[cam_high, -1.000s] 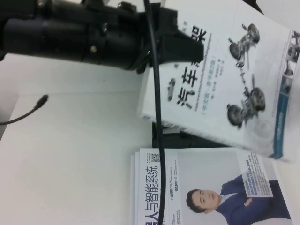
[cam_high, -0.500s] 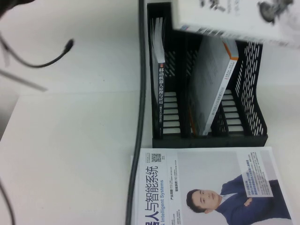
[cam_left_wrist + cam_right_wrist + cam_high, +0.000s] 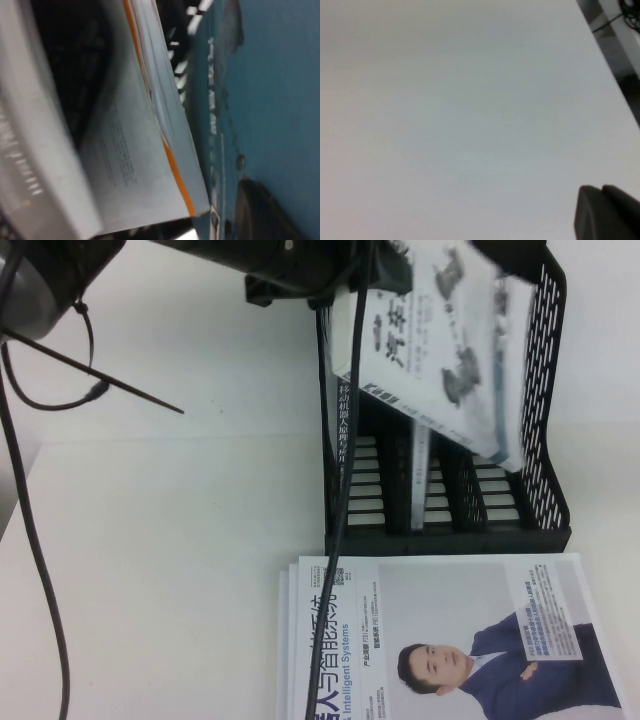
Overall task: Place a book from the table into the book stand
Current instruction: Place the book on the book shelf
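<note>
**Book tilted over the stand, not yet seated**

We see the book [image 3: 450, 360] with the black title and car-suspension picture hanging at a slant above the book stand [image 3: 545, 440], its lower edge dipping in among the dividers while most of its cover is clear of the walls. The stand sits toward the far right of the counter [image 3: 180, 540], and it already houses a black-spined book [image 3: 343, 440] in its leftmost slot and a pale book [image 3: 420, 480] further in. So we judge the carry as done and the insertion as just starting: the book has yet to be lined up with a free slot, lowered fully and let go.

The left gripper [image 3: 385, 270] reaches in at the far edge of the counter, at the book's upper end. Its jaws are nearly together, and from the way the book hangs off it we take it that they pinch the book; the exact contact is blurred, so we say this with some caution. In the left wrist view the teal cover [image 3: 270, 100] fills one side, close beside the orange-edged pages of a shelved book [image 3: 160, 150].

The right gripper [image 3: 607, 212] is closed on nothing, parked over bare counter away from the work.

Nearer us, at the counter's near edge, lies the white book with a man in a blue suit [image 3: 440, 640], flat and untouched.
</note>
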